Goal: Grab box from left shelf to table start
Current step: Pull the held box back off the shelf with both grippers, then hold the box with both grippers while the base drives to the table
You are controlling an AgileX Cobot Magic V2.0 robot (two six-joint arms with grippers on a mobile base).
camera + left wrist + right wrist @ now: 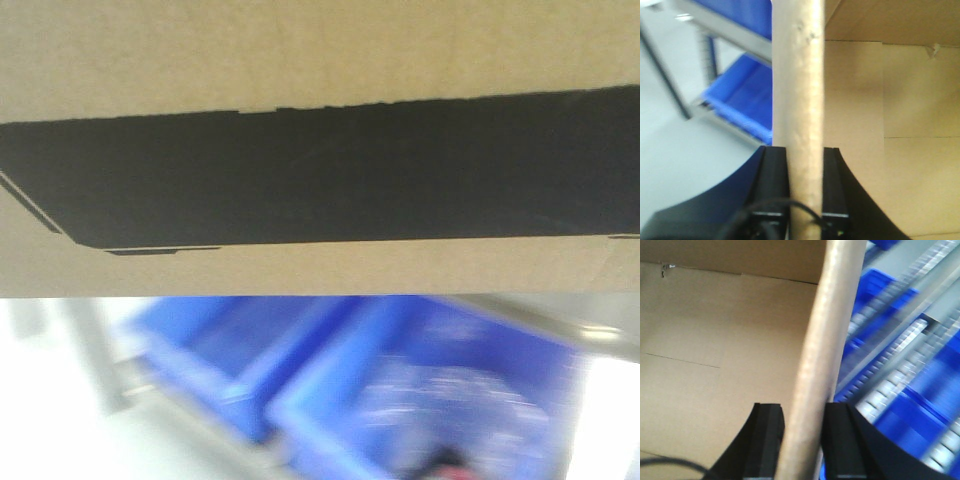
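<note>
The brown cardboard box with its wide black panel fills the top of the front view, held up close to the camera. My left gripper is shut on the box's left wall, one finger outside and one inside. My right gripper is shut on the box's right wall in the same way. The empty box interior shows in both wrist views. The shelf rail runs behind the box in the left wrist view. The table is out of view.
Blue plastic bins sit below and behind the box, blurred. More blue bins and grey roller tracks lie right of the box. A blue bin and shelf frame show to the left, over pale floor.
</note>
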